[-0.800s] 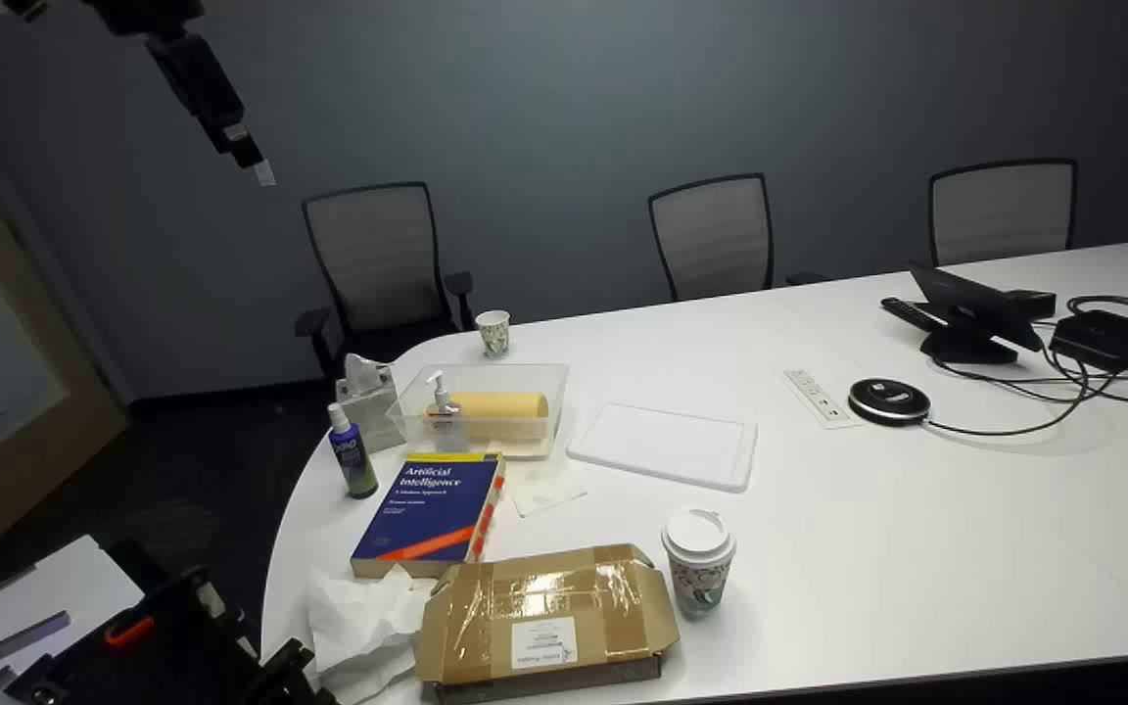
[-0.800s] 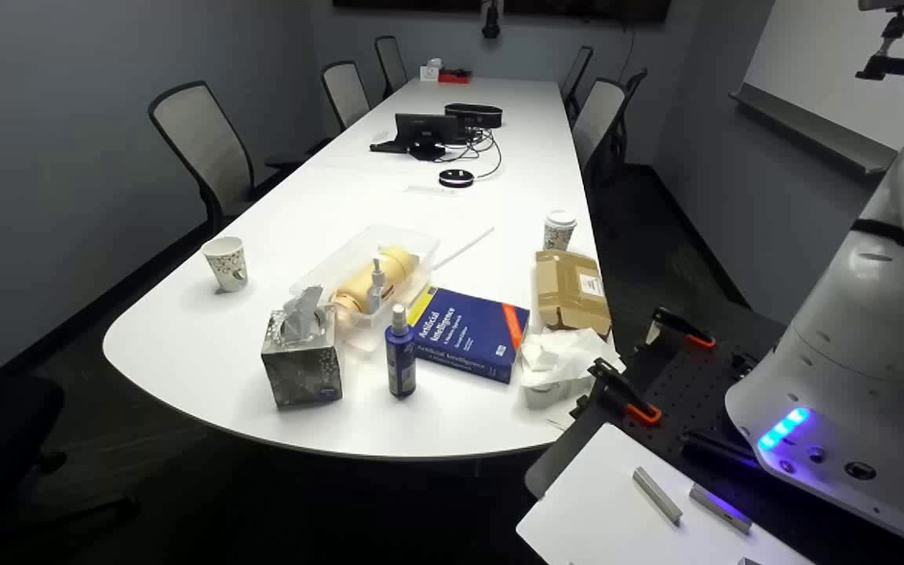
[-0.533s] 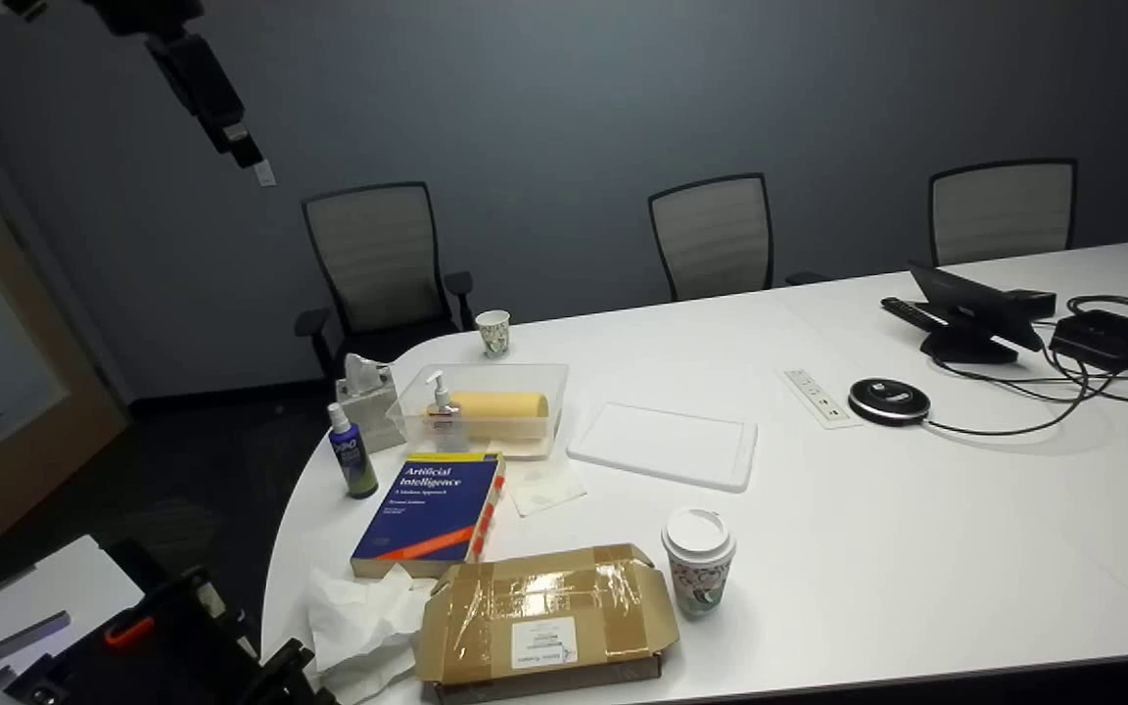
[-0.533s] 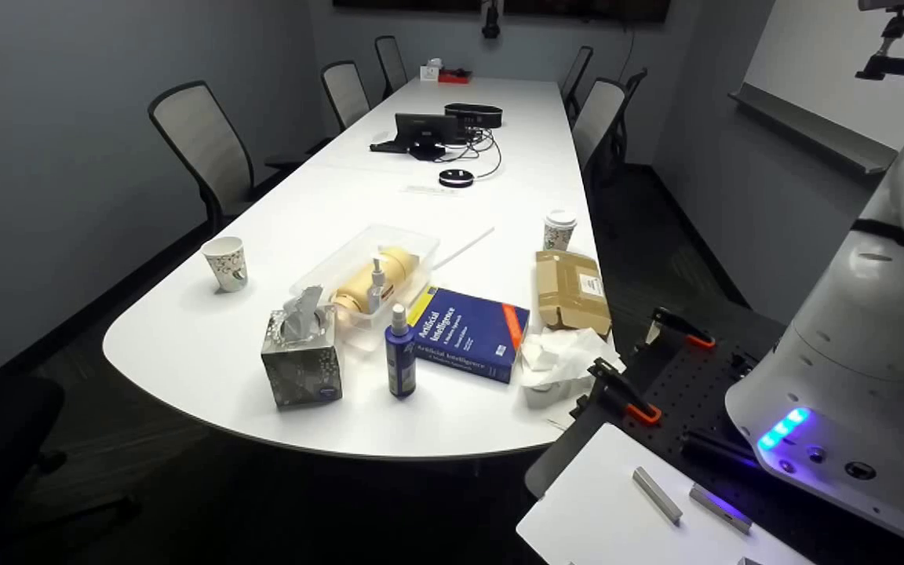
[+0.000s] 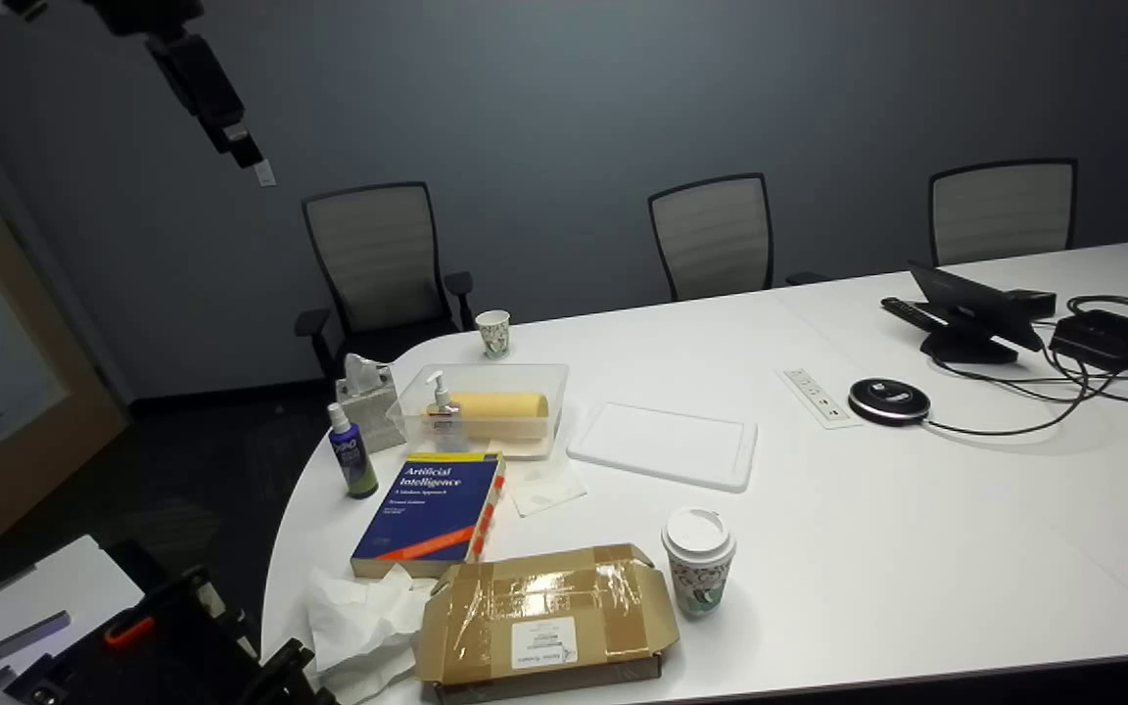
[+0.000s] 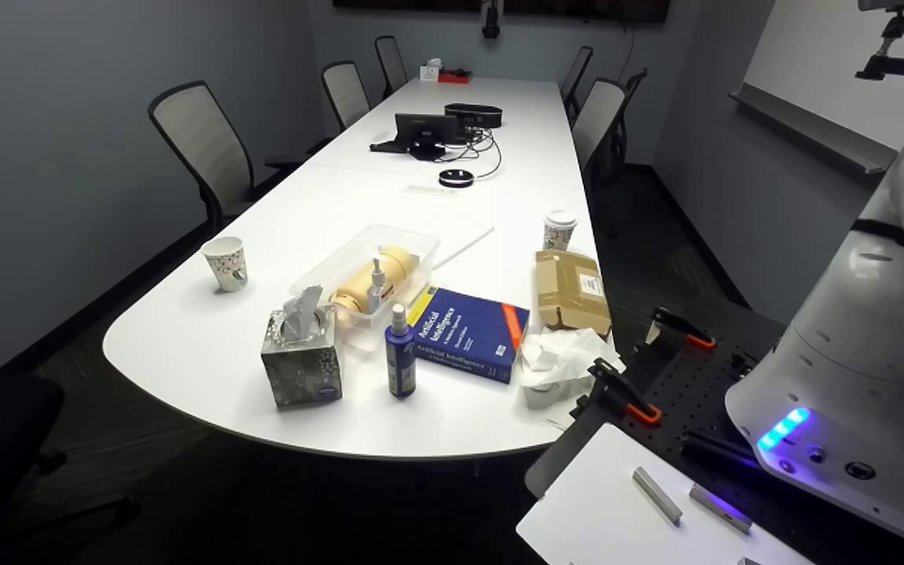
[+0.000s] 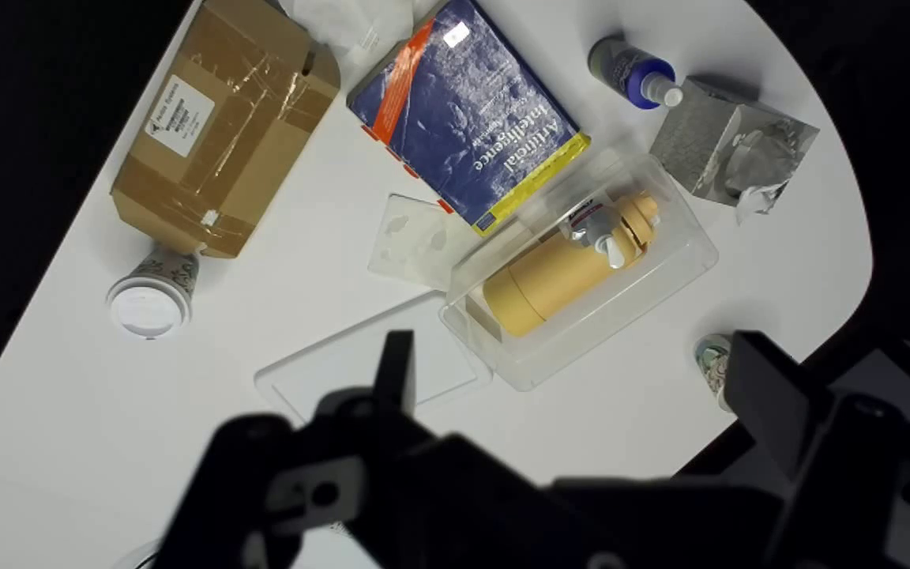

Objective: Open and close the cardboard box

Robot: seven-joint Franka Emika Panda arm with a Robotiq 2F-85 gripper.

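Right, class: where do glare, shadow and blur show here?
In an exterior view, glare on the cardboard box; in an exterior view, deep shadow below the table; in the wrist view, patchy sheen on the book, and the hand looks blurred.

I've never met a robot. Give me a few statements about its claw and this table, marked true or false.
1. The gripper is open. True.
2. The cardboard box has a white label on top. True.
3. The gripper is squeezing the cardboard box. False: it holds nothing.
4. The yellow bottle lies in the clear bin. True.
5. The cup beside the cardboard box is lidless. False: it has a white lid.
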